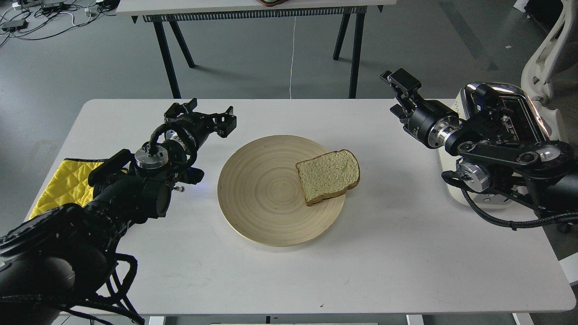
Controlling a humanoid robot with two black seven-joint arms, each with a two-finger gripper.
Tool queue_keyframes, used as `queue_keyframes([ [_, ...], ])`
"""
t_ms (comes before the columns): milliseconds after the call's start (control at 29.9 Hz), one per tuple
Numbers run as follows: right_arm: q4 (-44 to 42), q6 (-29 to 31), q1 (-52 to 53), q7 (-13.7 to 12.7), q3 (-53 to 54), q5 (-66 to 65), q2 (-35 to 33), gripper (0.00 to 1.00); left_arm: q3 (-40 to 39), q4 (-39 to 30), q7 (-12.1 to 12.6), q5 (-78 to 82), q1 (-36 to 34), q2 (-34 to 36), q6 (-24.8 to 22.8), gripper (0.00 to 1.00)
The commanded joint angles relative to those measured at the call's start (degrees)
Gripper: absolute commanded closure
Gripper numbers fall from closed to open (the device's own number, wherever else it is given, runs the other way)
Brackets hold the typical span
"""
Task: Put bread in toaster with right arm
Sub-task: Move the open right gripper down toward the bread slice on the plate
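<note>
Bread lies flat on the plate, at about three o'clock on it, its crust corner hanging just over the rim. That overhang, on the side facing the right arm, probably gives a finger an edge to get under. The plate sits mid-table, between the two arms.

From the bread, the right gripper is at about two o'clock, well apart and raised above the table, holding nothing; its fingers stand open. The toaster is at three o'clock from the bread, near the table's right edge, largely hidden behind the right arm; part of its chrome top shows. The slots face up, so the slice will likely need turning on edge before it goes in.

At about ten o'clock from the plate, the left gripper hovers with fingers spread, empty, clear of the plate, probably parked out of the way. A yellow cloth lies at the table's left edge.

The grasp has not begun.
</note>
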Motion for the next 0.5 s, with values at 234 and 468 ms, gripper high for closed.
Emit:
queue_keyframes([
  [234, -0.63, -4.4, -6.37, -0.01, -4.06, -0.18, 6.81, 0.02, 0.0, -0.01, 0.0, 0.0, -0.03, 0.0, 0.0, 0.0],
  [468, -0.63, -5.72, -6.99, -0.1, -4.24, -0.18, 8.66, 0.03, 0.0, -0.01, 0.0, -0.08, -0.03, 0.0, 0.0, 0.0],
])
